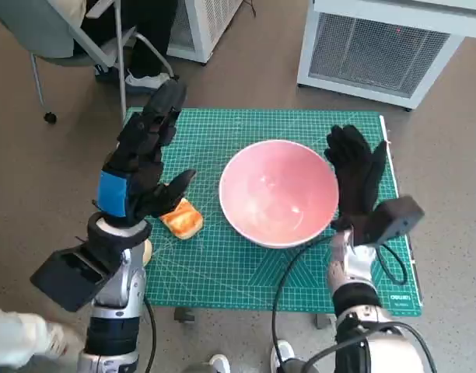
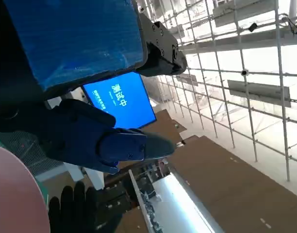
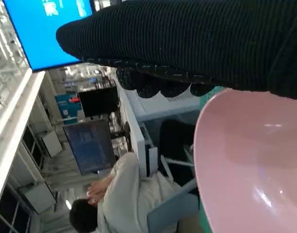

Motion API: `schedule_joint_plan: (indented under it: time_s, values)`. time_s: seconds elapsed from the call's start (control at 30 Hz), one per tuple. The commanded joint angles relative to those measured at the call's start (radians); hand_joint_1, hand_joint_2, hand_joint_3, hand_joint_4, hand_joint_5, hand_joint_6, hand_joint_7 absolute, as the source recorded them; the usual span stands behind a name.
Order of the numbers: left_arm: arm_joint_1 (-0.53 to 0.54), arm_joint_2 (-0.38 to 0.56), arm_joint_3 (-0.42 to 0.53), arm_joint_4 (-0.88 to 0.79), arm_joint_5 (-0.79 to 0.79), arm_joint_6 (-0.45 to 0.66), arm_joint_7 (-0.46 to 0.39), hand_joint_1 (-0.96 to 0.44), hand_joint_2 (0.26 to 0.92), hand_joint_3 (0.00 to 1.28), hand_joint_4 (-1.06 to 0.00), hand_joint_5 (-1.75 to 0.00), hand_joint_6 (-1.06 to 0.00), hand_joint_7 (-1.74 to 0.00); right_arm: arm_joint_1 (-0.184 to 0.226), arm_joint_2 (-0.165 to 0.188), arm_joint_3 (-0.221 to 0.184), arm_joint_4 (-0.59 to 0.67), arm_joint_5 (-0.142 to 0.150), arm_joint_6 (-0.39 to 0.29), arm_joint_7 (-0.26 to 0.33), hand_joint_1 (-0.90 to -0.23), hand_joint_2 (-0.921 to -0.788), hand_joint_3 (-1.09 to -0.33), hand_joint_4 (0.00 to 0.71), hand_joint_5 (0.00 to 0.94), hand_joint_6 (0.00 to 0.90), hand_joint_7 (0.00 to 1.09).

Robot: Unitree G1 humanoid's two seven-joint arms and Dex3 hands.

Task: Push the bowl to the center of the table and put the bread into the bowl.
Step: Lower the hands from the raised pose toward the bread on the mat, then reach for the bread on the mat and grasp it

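bowl [image 1: 278, 193] | beside flat empty right hand [image 1: 358, 180] | left hand [image 1: 141, 167] spread, empty

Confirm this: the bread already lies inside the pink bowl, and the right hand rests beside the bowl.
Not quite. The head view shows the bread on the green mat, outside the pink bowl, under the left hand. The right hand is beside the bowl, as stated.

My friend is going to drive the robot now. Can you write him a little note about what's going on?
Left robot hand: open, holding nothing, raised above the bread.
Right robot hand: open, flat beside the bowl's right side.
Bowl: pink, empty, about mid-mat.
Bread: on the mat, left of the bowl, not grasped.
Done: bowl looks roughly centered.
Left: pick up the bread and drop it in the bowl.
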Motion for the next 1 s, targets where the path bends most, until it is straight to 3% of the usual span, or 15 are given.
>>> schedule_joint_plan:
  time_s: [0.03,0.33,0.53,0.8,0.9,1.0]
  values:
    - [0.024,0.013,0.004,-0.022,0.011,0.006,0.006,-0.52,0.921,0.27,-0.22,0.0,-0.43,-0.01,-0.027,0.008,0.012,0.025,-0.025,0.069,-0.044,-0.561,-0.921,-0.896,0.207,0.0,0.022,0.56]
    - [0.063,0.076,0.019,-0.02,0.068,-0.037,-0.004,-0.56,0.921,0.29,-0.22,0.0,-0.41,0.0,-0.061,-0.016,0.021,0.024,-0.038,0.133,-0.065,-0.6,-0.921,-0.868,0.209,0.0,0.051,0.51]
    - [0.085,0.245,0.053,0.01,0.19,-0.071,-0.047,-0.56,0.921,0.33,-0.22,0.0,-0.38,0.0,-0.077,-0.048,0.032,0.001,-0.039,0.098,-0.046,-0.597,-0.921,-0.864,0.216,0.003,0.057,0.49]
    - [0.075,0.487,0.067,0.058,0.321,-0.045,-0.122,-0.56,0.921,0.31,-0.22,0.0,-0.37,0.0,-0.078,-0.075,0.045,-0.079,-0.027,-0.101,0.015,-0.582,-0.921,-0.879,0.236,0.007,0.006,0.63]
    - [0.056,0.556,0.041,0.079,0.337,-0.035,-0.174,-0.54,0.921,0.24,-0.23,-0.01,-0.38,-0.01,-0.079,-0.082,0.046,-0.13,0.0,-0.18,0.085,-0.584,-0.921,-0.876,0.246,0.011,0.001,0.67]
    - [0.02,0.625,-0.002,0.094,0.308,0.035,-0.293,-0.49,0.913,0.11,-0.25,-0.01,-0.42,-0.02,-0.069,-0.091,0.063,-0.218,0.024,-0.263,0.159,-0.577,-0.921,-0.882,0.256,0.016,0.0,0.71]
